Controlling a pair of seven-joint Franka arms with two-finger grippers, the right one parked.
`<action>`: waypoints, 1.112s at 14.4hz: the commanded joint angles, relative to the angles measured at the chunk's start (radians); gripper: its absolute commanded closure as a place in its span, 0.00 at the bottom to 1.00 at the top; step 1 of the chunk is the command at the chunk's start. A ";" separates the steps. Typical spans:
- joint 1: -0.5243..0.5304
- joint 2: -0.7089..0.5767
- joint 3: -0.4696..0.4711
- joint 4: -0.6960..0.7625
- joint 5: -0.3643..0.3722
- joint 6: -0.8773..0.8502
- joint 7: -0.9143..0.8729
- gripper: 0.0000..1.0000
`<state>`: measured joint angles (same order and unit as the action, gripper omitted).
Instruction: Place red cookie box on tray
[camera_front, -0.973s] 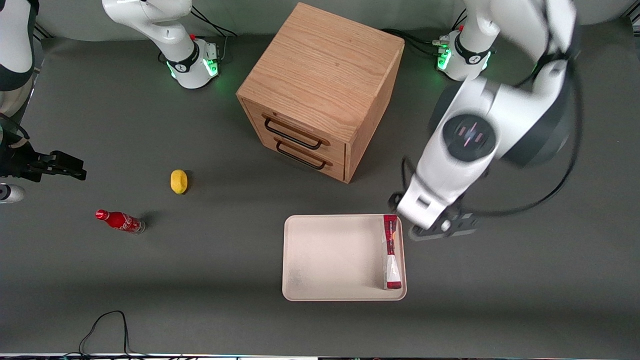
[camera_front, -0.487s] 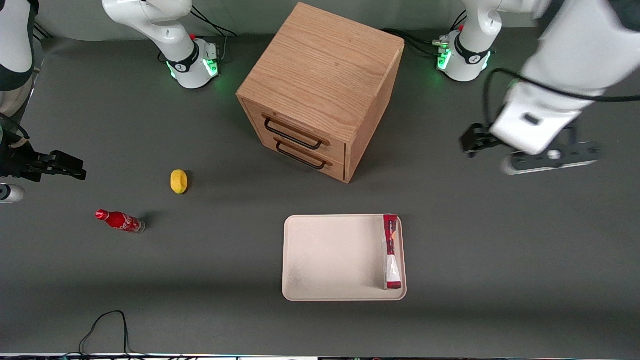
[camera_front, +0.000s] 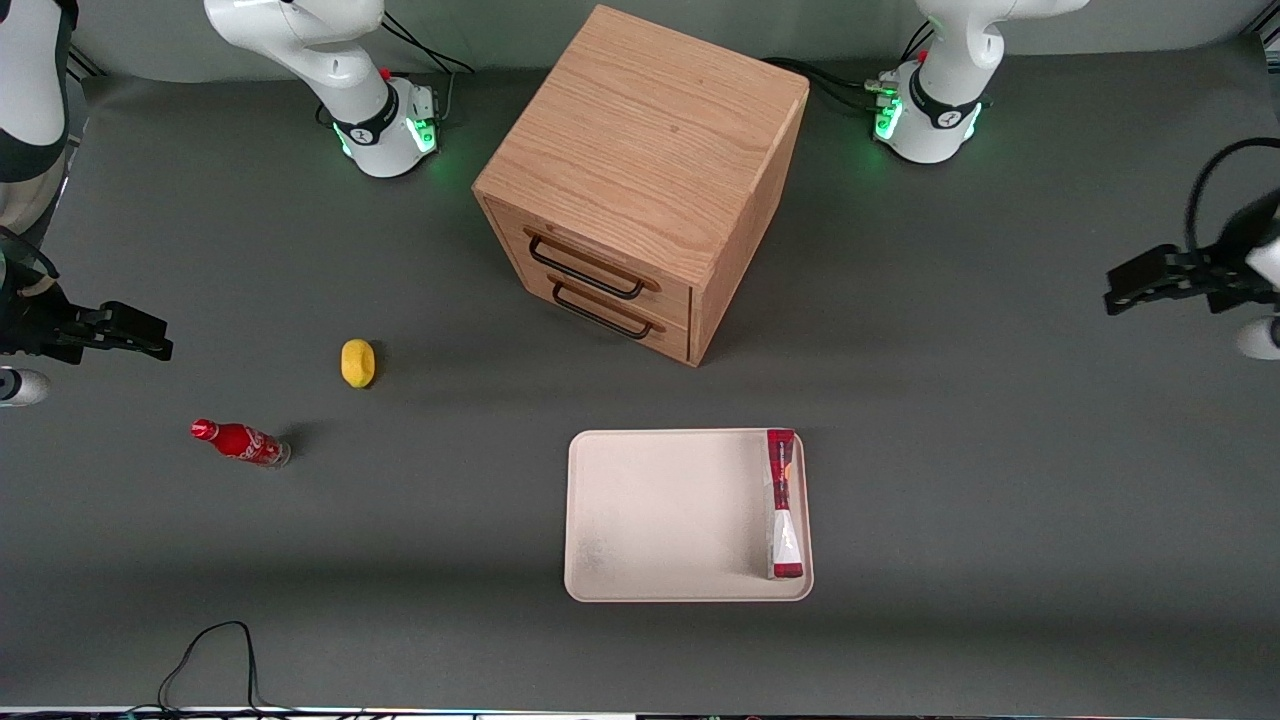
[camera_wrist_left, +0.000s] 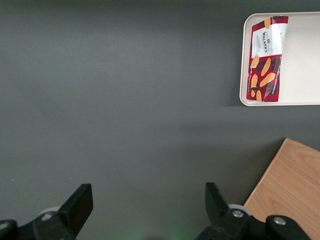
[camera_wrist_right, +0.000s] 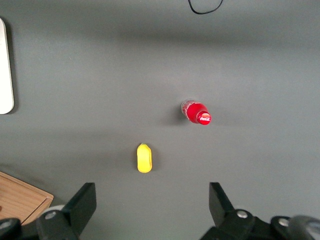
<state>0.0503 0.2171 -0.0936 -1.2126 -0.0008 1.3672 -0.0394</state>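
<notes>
On one tray (camera_front: 660, 520) stood one red cookie box (camera_front: 782, 505); at right frame edge, the gripper (camera_wrist_left: 145, 210) hung wide open, empty.

Wooden drawer cabinet (camera_front: 640, 180), yellow lemon (camera_front: 357, 362), red cola bottle (camera_front: 240, 442)

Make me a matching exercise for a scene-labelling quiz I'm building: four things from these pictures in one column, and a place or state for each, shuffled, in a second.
Things:
1. red cookie box
2. tray
3. end effector
4. cola bottle

Places or states:
A. lying on the table toward the parked arm's end
B. open, empty, above bare table at the working arm's end
C. on the tray, along one short rim
D. on the table, nearer the front camera than the drawer cabinet

Pairs: 1-C, 2-D, 3-B, 4-A
</notes>
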 joint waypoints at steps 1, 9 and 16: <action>0.059 -0.097 -0.003 -0.161 -0.060 0.128 0.061 0.00; -0.053 -0.212 0.104 -0.370 -0.048 0.242 0.058 0.00; -0.053 -0.203 0.098 -0.352 -0.035 0.225 0.044 0.00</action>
<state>0.0172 0.0300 -0.0091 -1.5489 -0.0474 1.6008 0.0092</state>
